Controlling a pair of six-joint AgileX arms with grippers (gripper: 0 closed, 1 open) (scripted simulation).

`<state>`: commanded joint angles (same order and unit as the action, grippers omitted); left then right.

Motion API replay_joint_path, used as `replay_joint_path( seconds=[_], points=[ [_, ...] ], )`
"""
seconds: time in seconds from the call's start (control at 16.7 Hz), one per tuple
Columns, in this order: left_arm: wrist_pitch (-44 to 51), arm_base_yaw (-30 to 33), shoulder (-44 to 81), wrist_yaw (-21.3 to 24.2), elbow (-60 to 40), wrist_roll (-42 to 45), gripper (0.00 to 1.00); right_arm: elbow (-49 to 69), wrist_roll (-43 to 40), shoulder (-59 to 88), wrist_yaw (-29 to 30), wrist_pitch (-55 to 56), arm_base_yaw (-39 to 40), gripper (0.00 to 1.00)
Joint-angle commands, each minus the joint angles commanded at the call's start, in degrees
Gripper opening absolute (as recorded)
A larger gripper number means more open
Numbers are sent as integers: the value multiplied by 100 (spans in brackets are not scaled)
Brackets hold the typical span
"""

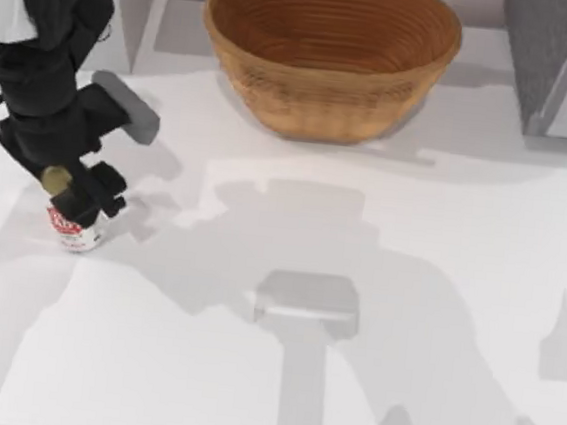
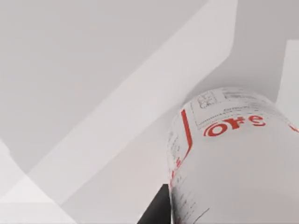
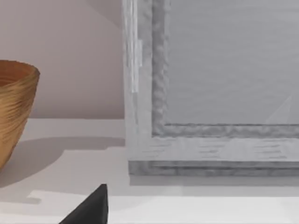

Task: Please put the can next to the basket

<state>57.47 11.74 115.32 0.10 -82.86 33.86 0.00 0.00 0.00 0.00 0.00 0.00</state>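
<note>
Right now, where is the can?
In the top view the can stands on the table's left side, directly under the left hand, well apart from the basket at the far centre.

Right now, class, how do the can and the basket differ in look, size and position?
The can is small, white with red lettering; the basket is large, orange-brown and woven. The can sits at the table's left under the left gripper; the basket stands free at the back. Both are round.

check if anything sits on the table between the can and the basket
Nothing visible does. The can stands at the table's left under the left gripper, and the white tabletop from there to the basket carries only shadows.
</note>
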Motion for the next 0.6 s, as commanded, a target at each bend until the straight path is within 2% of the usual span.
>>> replay_joint_path(
  seconds=[0.3,0.6],
  points=[
    [382,639,501,0,-815,-1465,0,0,0,0,0,0,0,100],
    [968,1599,1165,14,-1848,-4018,0,0,0,0,0,0,0,100]
  ],
)
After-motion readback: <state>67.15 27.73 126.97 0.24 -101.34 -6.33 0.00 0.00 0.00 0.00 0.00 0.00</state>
